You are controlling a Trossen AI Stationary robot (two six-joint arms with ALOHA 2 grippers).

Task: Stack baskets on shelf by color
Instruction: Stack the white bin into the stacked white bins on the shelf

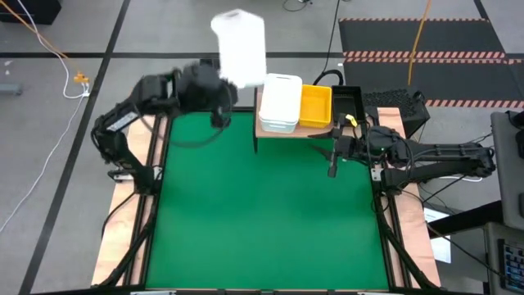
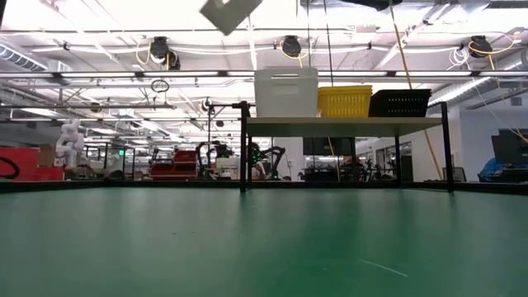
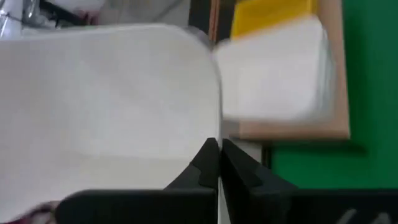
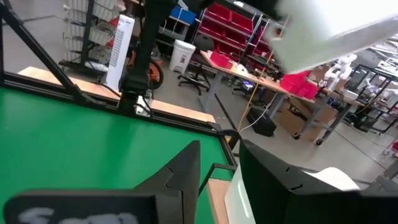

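Observation:
My left gripper (image 1: 225, 88) is shut on a white basket (image 1: 240, 45), held high over the table's far edge, just left of the shelf (image 1: 315, 131). The same basket shows at the top of the low view (image 2: 231, 11) and large in the left wrist view (image 3: 106, 99). On the shelf (image 2: 342, 125) stand a white stack (image 2: 285, 91), a yellow basket (image 2: 345, 101) and a black basket (image 2: 399, 102). My right gripper (image 1: 332, 164) is open and empty just in front of the shelf's right part; it also shows in the right wrist view (image 4: 217, 171). My left gripper pinches the white basket's side wall (image 3: 217, 146) between its two fingers, beside a rounded corner. One finger (image 3: 202, 165) lies on each face of the wall. The basket is lifted clear of table and shelf and is tilted.
The green table (image 1: 270, 221) lies bare in front of the shelf. Light wooden strips (image 1: 135, 221) edge it left and right. The room beyond shows racks, bins and tables (image 4: 249, 68).

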